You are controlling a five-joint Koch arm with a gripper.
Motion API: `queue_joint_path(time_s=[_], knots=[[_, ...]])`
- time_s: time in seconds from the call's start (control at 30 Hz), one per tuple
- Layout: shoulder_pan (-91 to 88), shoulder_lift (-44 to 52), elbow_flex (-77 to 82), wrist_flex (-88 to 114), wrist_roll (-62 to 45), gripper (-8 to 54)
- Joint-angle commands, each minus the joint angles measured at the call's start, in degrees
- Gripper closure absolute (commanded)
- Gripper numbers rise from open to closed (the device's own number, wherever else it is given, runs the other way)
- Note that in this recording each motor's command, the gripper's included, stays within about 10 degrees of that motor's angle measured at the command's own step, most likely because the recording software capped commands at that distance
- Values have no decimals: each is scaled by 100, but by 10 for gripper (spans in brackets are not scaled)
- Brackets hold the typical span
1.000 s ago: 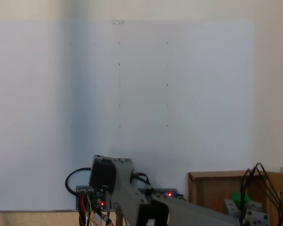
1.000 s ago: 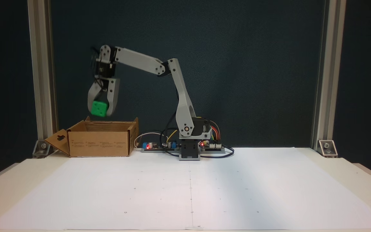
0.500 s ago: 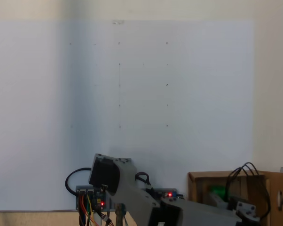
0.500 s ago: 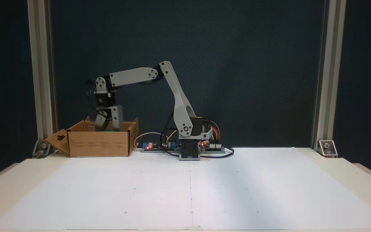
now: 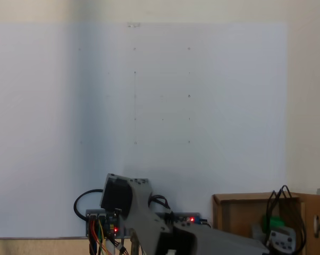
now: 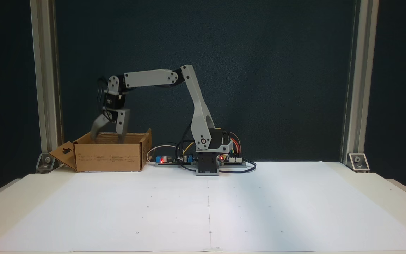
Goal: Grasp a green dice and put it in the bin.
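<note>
Brown cardboard bin (image 6: 109, 155) stands at the far left of the table (image 6: 9, 208) in a fixed view, just beside the arm's base (image 6: 208, 165). The gripper (image 6: 106, 138) hangs over its open top with the jaws partly open, holding nothing. The green dice (image 5: 275, 222) lies inside the bin, seen from above in a fixed view, beside the black cables (image 5: 282, 204)

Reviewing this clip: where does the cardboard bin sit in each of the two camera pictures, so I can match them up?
Fixed view from above: the bin sits at the bottom right, cut by the lower edge.
Fixed view from the front: the bin stands at the left, by the arm's base, left flap folded out.
Shared landmark: the gripper, jaws apart, sits at the bin's opening.
</note>
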Motion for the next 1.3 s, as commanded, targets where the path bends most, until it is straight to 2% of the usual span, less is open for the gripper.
queue_joint_path(time_s=[0.0,0.23,0.63,0.9,0.97,1.27], knots=[[-62,501,-185,-519,-404,61],[-369,1274,-545,-809,114,61],[-2364,2232,-809,-976,1301,30],[-4711,3006,-809,-1187,1696,29],[-6168,3252,-800,-1187,1679,22],[-9886,3270,-650,-1195,1503,21]])
